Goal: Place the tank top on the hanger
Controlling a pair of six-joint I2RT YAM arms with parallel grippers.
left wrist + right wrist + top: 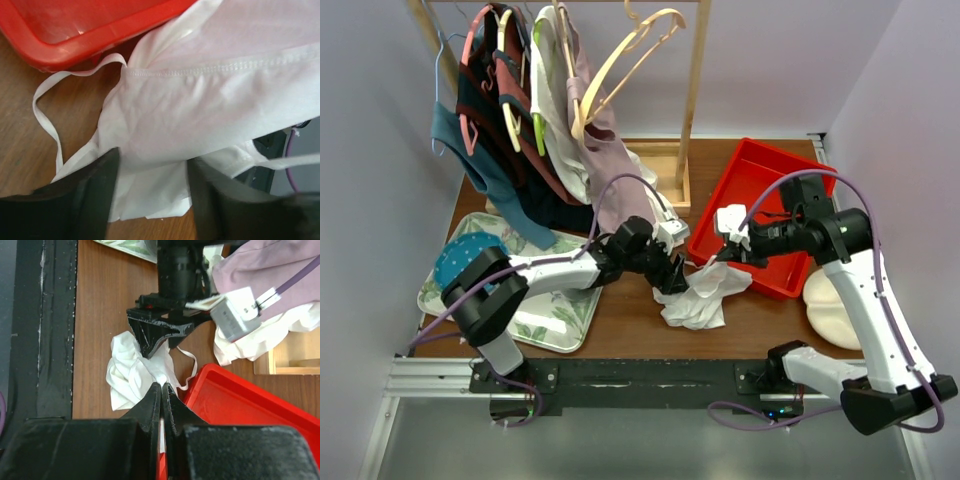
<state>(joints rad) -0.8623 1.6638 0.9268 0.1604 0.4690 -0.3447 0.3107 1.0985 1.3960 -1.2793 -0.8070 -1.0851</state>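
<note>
Beside the red tray, the tank top is lying bunched on the table. The right gripper is pinching its edge with jaws closed, while the left gripper is straddling it, jaws apart.

Two grippers: left gripper, right gripper. One tank top between both finger pairs. One red bin beyond right fingers. One patterned tray, one blue disc, left of left fingers. One wooden rack.
</note>
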